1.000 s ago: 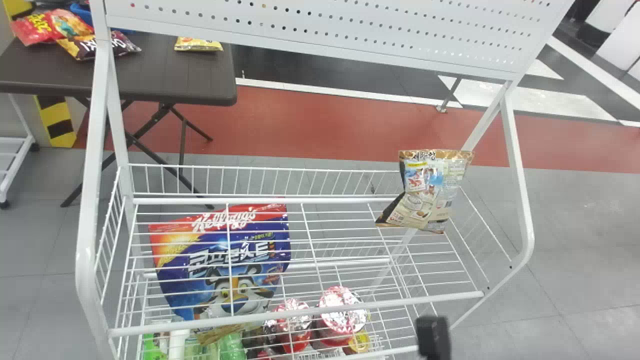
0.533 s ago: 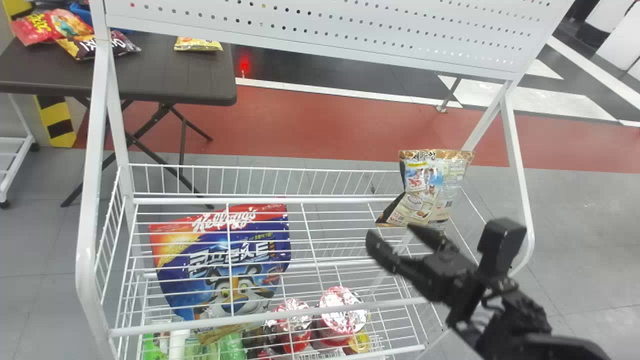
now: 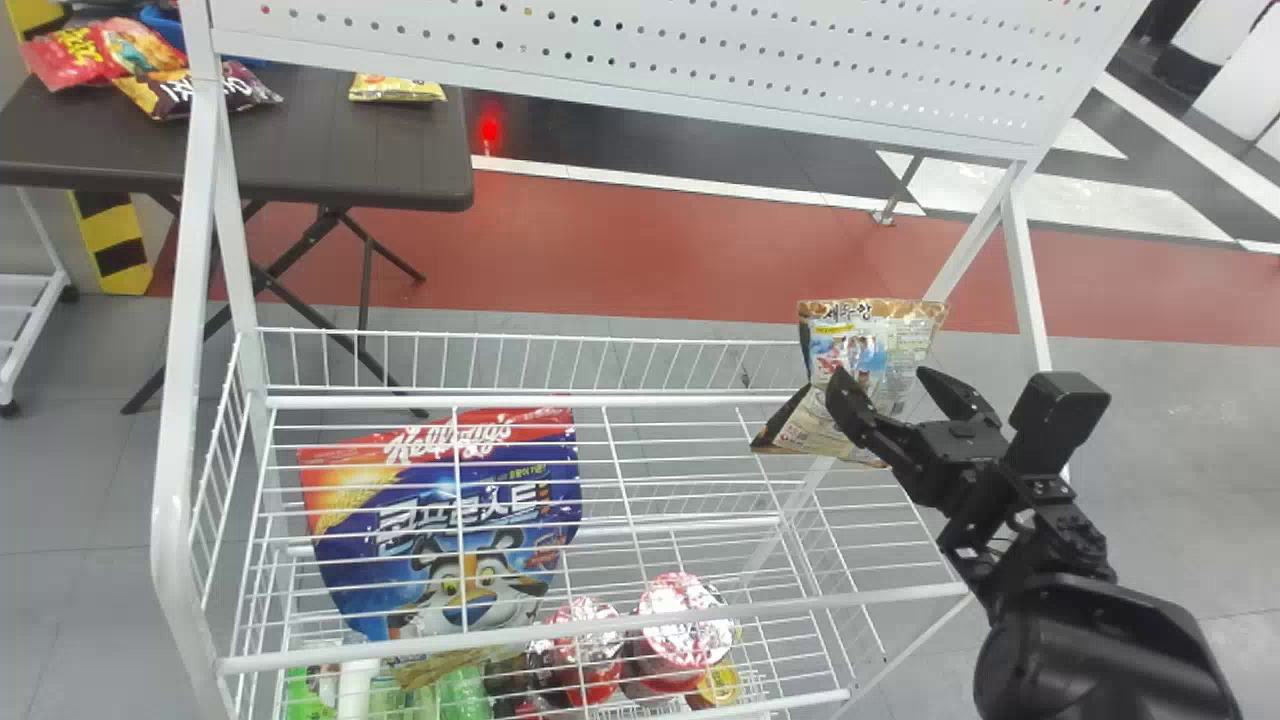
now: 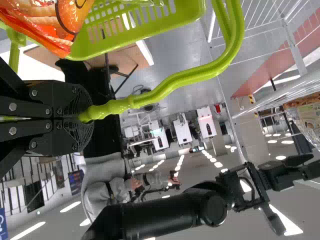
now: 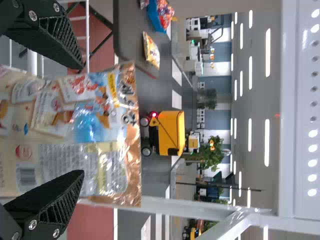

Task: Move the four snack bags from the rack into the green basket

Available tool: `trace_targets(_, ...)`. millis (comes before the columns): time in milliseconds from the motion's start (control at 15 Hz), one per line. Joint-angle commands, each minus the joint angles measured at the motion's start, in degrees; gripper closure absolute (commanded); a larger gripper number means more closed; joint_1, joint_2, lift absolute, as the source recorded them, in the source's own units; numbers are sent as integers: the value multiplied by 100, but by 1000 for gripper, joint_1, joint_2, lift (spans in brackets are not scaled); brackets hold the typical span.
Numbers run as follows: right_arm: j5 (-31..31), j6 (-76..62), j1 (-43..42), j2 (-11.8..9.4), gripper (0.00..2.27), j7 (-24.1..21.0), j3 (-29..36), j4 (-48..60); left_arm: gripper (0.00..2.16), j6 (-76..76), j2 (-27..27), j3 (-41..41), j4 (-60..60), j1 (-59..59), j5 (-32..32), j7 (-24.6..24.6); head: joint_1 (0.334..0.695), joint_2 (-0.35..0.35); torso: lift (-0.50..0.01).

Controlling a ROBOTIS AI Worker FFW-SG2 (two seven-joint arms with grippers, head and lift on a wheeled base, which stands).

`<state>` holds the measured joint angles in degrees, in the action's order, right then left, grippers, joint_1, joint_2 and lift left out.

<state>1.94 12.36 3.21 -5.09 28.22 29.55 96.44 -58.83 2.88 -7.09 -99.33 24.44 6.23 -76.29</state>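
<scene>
At the right end of the rack [image 3: 800,606], the right gripper [image 3: 880,376] is open wide by a snack bag [image 3: 826,345]. The left gripper [image 4: 85,118] pinches the handle [image 4: 170,84] of the green basket [image 4: 135,41].

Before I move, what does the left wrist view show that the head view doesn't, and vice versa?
Left wrist view: green basket with an orange bag inside, its handle clamped by the left gripper.
Head view: blue-and-red bag, foil-topped cups, yellow bag on the table.
Both: rack, tan bag, right gripper.
</scene>
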Motion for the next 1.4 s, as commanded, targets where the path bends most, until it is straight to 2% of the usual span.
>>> trace_targets(0, -106, -220, -242, -132, 70, -1, 25, -556, 1787, -20, -7, -21, -16, -1, -16, 9, 695, -350, 0)
trace_targets(133, -212, -220, -462, -282, 174, 87, -2, -978, 1787, -37, -7, -21, -16, -1, -16, 9, 695, -350, 0)
trace_targets(267, -256, -168, -620, -422, 454, 157, -63, -1232, 1787, -55, -7, -12, -16, -1, -16, 9, 695, -350, 0)
trace_targets(333, -256, -62, -638, -449, 886, 254, -81, -1250, 1787, -55, -7, -12, -16, -1, -16, 9, 695, -350, 0)
trace_targets(400, -220, 184, -655, -449, 1733, 280, -98, -1241, 1787, -72, -7, -12, -16, -1, -16, 18, 695, -350, 0)
trace_targets(467, -176, 307, -655, -449, 2020, 359, -72, -1241, 1787, -72, -16, -12, -7, -1, -16, 18, 695, -350, 0)
trace_targets(800, 193, 272, -216, -370, 2125, 439, -19, -705, 1787, -55, -16, -12, 19, -9, -25, 26, 695, -350, 0)
trace_targets(1000, 342, 289, 408, -115, 2125, 439, -28, 429, 1787, -55, -16, -21, 28, -27, -25, 35, 695, -350, 0)
trace_targets(1133, 782, 325, 918, 0, 2125, 509, -19, 1352, 1787, -55, -25, -21, 55, -36, -25, 44, 695, -350, 0)
trace_targets(1267, 1212, 1309, 1463, 8, 2125, 729, 7, 2371, 1787, -20, -25, -21, 81, -53, -25, 44, 695, -350, 0)
trace_targets(1333, 1265, 1696, 1744, 96, 2125, 860, 16, 2819, 1787, -2, -25, -21, 98, -53, -25, 53, 695, -350, 0)
